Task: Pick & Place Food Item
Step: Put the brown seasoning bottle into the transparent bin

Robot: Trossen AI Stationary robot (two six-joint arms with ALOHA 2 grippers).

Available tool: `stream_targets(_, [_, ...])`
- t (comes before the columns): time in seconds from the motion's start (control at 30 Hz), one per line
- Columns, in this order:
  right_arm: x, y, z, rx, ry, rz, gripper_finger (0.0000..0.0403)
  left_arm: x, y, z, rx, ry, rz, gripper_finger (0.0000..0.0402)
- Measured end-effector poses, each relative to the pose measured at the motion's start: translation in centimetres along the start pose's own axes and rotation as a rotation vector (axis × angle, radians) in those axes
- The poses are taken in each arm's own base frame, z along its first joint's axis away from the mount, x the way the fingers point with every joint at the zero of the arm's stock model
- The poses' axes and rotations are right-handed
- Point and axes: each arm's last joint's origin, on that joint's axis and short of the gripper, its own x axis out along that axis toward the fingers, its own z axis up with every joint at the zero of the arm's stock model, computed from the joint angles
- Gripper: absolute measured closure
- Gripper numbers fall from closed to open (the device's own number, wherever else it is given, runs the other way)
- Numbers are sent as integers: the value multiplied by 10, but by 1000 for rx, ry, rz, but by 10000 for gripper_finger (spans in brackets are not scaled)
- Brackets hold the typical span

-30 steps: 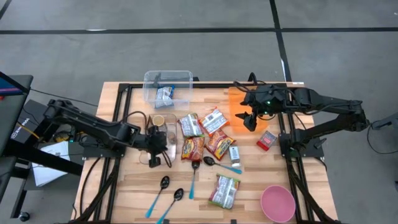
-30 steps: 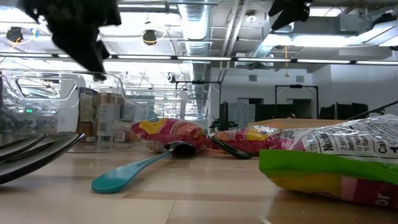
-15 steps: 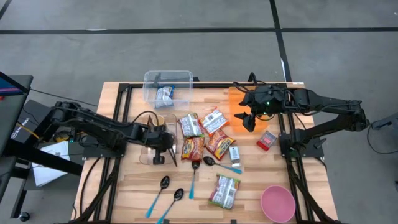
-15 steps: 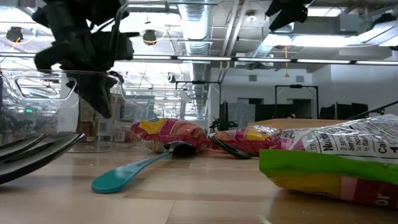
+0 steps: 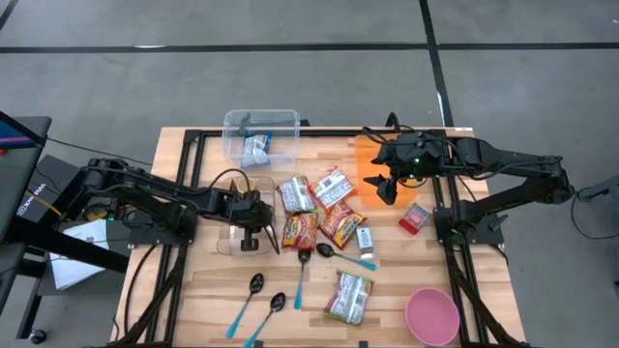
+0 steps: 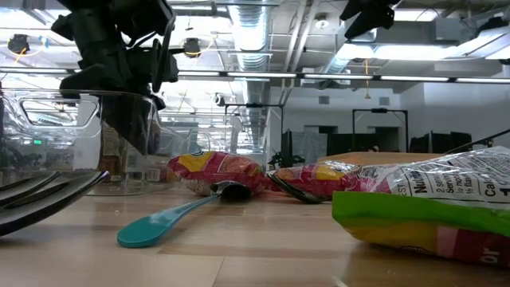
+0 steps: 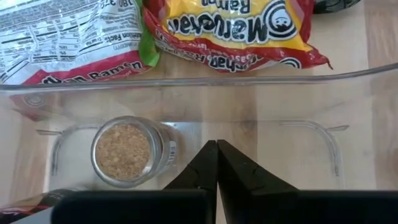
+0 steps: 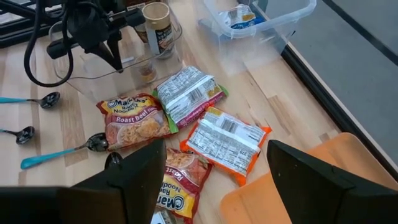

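Left wrist view shows your left gripper [image 7: 217,163] pressed together, empty, inside the clear plastic bin [image 7: 186,87] beside the small spice jar [image 7: 124,151], likely lining up a grab; the right gripper [image 5: 389,186] hangs spread over the orange tray [image 5: 366,155].

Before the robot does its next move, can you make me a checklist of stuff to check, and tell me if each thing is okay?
1. Left gripper fingers closed and holding nothing: ok.
2. Left gripper inside the clear plastic bin: ok.
3. Small glass jar of brown grains upright in that bin, beside the fingers: ok.
4. Right gripper open and holding nothing, above the orange tray: ok.
5. Red and yellow ramen packet outside the bin wall: ok.
6. Whether the left gripper is touching the jar: it is not.
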Motion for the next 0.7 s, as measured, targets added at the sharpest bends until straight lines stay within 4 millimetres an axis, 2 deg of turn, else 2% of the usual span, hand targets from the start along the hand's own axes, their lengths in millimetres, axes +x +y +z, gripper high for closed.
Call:
stream_targets(0.1, [0,0,0,-1,0,0,131,0,2,0,-8,0,32,401])
stream_targets(0.27, [0,0,0,1,-3,0,131,0,10,0,-43,-7,246,401])
stream_targets(0.5, [0,0,0,13,-3,1,131,-1,7,0,-68,-9,180,401])
stream_targets(0.7, [0,0,0,13,-4,1,131,-15,9,2,-84,-77,175,401])
